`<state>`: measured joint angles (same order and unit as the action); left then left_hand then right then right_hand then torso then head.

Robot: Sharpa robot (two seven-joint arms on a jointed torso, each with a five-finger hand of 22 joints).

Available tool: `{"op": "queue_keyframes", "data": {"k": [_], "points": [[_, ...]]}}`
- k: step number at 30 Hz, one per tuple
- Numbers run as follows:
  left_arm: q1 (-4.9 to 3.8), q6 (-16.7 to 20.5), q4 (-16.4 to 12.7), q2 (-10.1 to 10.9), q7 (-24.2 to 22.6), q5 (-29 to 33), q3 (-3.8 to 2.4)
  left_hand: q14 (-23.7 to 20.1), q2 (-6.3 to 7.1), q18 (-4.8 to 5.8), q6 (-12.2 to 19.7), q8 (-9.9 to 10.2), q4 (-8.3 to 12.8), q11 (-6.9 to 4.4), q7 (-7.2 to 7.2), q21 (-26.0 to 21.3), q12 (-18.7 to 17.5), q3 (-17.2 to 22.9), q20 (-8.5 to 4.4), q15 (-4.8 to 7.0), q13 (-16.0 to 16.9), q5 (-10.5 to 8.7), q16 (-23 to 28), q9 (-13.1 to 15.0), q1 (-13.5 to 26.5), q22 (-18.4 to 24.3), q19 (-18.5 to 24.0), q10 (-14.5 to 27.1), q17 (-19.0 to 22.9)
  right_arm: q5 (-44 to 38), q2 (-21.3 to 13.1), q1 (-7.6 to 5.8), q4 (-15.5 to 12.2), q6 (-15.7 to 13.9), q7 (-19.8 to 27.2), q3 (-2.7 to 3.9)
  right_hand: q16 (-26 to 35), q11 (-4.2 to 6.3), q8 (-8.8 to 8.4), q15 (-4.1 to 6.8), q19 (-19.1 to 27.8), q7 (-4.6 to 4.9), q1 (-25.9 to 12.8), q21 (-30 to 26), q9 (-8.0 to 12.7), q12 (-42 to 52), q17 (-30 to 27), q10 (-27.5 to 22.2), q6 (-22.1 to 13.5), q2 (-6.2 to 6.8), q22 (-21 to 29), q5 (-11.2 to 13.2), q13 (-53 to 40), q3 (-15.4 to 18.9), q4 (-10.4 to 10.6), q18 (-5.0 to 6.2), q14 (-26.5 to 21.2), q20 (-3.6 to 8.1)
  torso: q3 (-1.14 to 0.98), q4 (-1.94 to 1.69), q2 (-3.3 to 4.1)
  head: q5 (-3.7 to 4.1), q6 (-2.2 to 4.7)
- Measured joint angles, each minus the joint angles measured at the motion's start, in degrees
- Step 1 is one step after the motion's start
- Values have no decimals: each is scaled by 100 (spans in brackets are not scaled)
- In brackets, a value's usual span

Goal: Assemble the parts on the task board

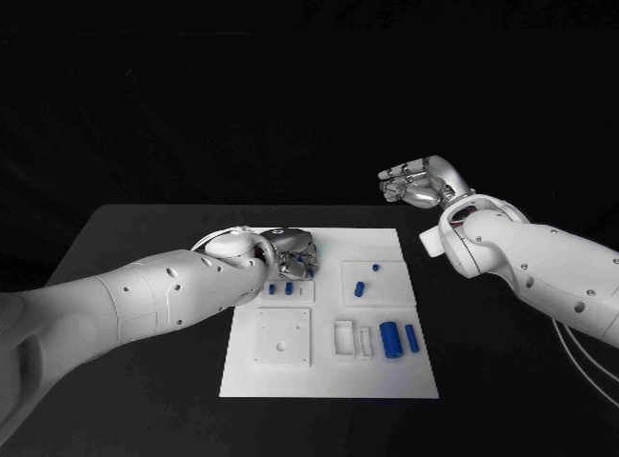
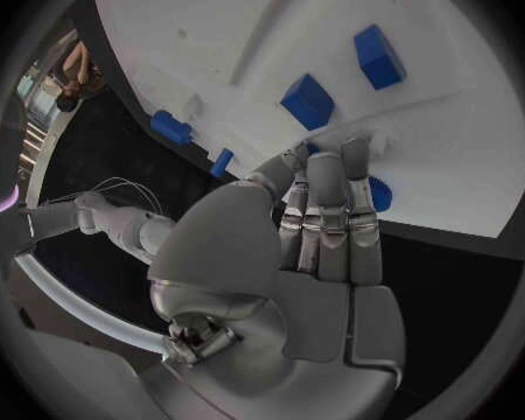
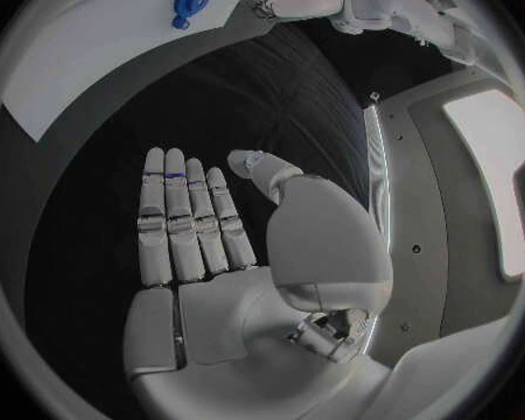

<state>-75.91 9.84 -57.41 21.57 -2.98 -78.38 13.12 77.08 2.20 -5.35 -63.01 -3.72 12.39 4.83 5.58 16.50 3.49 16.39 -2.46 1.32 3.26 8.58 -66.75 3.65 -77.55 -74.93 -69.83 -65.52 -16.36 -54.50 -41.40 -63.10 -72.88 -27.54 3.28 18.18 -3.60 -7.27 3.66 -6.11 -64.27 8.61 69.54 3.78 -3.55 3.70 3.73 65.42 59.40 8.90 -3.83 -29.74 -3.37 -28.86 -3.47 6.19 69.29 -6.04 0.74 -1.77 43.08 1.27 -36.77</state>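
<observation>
The left robot hand [image 1: 293,249] reaches over the board [image 1: 330,381] at centre, fingers extended near a blue part [image 2: 307,101] — grip unclear — while the right robot hand [image 1: 417,186] waits spread and empty, upper right.

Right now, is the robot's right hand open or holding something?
Open. The right hand is raised off the table, fingers straight and empty in its wrist view.

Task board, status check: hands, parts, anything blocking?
Left hand low over task board, fingertips at blue parts; grip unclear. Right hand open, raised clear. No obstruction seen.
</observation>
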Motion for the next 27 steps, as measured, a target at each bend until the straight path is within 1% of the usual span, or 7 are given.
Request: {"op": "queue_keyframes", "data": {"k": [2,8,10,12,14,20,27], "points": [[0,-3,7,-5,15,-3,-1,22,0,0,3,0,0,0,40,23,5,0,-21,21,2,0,0,0,0,0,-21,0,0,0,0,0,0,0,0,0,0,0,0,0,0,0,0,0,0,0,0,0,0,0,0,0,0,0,0,0,0,0,-1,3,0,-1,2],[-3,-26,32,-20,35,-7,-5,42,-27,-1,-2,0,30,-1,44,63,5,29,0,1,3,-1,0,0,-27,1,-41,0,1,1,-4,0,0,0,0,0,0,0,0,0,0,0,0,0,0,0,0,0,0,0,0,0,0,0,0,-1,0,0,-3,4,0,2,3],[-4,-35,45,-30,39,-10,-6,41,-47,-90,-2,0,54,-2,45,110,6,54,0,1,7,0,0,0,-48,1,-41,-1,1,1,-5,0,0,0,0,0,0,0,0,0,0,0,0,0,0,0,0,0,0,0,0,0,0,0,0,0,0,0,-4,4,0,9,3],[-5,-39,60,-41,44,-17,-6,66,-78,-91,-98,0,34,-36,83,134,5,74,0,23,2,0,0,0,-78,1,-41,-121,1,1,-6,0,-1,0,0,0,0,0,0,0,0,0,0,0,0,0,0,0,0,0,0,0,0,0,0,0,0,0,-5,4,0,14,0],[-6,-39,73,-52,48,-23,-7,105,-85,-91,-194,0,34,-65,69,180,-1,74,0,23,-9,0,0,-2,-86,1,-42,-239,1,2,-6,0,-3,0,0,0,0,0,0,0,0,0,0,0,0,0,0,0,0,0,0,0,0,0,0,-1,0,0,-5,4,0,15,-2],[-5,2,90,-69,56,-38,-6,208,-172,-89,-501,44,18,-174,1,269,-19,25,-34,103,-3,0,0,-5,-172,-14,-77,-651,12,2,-7,0,-7,2,0,0,0,0,0,0,0,0,0,0,0,0,0,0,0,0,0,0,-1,0,0,-1,0,0,-4,4,1,19,-2],[3,145,81,-32,36,-4,2,283,-249,-80,-649,18,64,-250,-29,311,-19,-68,-117,139,18,12,53,19,-166,-11,-109,-785,21,3,-10,0,-4,18,-6,0,0,0,0,0,0,0,0,0,0,0,0,0,0,0,0,-22,-1,23,-24,0,0,0,-2,6,1,19,2]]}}
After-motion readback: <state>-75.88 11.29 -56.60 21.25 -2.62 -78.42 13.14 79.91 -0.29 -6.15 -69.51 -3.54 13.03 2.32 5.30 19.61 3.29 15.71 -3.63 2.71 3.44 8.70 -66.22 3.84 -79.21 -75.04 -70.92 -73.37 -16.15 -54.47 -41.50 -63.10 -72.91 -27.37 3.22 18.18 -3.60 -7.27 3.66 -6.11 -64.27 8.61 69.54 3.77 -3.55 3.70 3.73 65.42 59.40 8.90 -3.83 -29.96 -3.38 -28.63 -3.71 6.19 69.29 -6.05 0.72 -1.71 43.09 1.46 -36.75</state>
